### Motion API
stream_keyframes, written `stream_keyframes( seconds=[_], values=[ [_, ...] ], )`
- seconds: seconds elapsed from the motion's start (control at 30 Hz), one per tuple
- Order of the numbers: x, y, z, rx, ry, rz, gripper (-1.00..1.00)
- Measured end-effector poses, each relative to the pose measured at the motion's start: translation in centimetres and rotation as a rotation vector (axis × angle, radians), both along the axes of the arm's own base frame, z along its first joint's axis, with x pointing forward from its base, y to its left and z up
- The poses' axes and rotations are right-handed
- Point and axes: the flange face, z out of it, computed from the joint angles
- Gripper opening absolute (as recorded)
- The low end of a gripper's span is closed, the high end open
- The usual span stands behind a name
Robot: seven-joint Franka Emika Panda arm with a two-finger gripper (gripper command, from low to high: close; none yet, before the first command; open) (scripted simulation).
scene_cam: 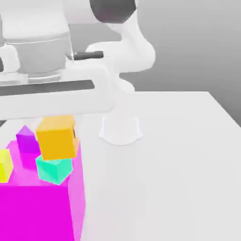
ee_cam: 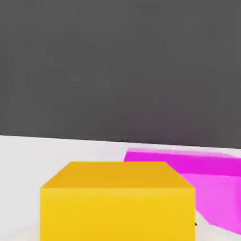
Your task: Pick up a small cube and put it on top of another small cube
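The small orange cube point(scene_cam: 56, 137) hangs directly under my gripper point(scene_cam: 57, 114), which is shut on it. Its underside sits right over the teal cube point(scene_cam: 54, 170); I cannot tell whether the two touch. The teal cube stands on top of the big magenta block point(scene_cam: 37, 212). The hand view has the orange cube point(ee_cam: 117, 200) up close, with the magenta block point(ee_cam: 207, 181) behind and beside it.
A purple cube point(scene_cam: 27, 140) and a yellow cube point(scene_cam: 4, 164) also rest on the magenta block, on the exterior view's left of the teal one. The arm's white base point(scene_cam: 120, 129) stands on the white table point(scene_cam: 183, 164) behind the block.
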Motion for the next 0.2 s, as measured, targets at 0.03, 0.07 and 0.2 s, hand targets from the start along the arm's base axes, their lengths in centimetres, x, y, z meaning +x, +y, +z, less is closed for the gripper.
stream_keyframes(
  seconds=[0.03,0.07,0.2],
  values=[
    [-0.5,-1.3,0.0,0.0,0.0,-0.024,1.0],
    [-0.5,-1.1,0.0,0.0,0.0,-0.022,1.0],
    [-0.4,-2.3,-0.8,-0.015,0.006,-0.018,1.0]
  ],
)
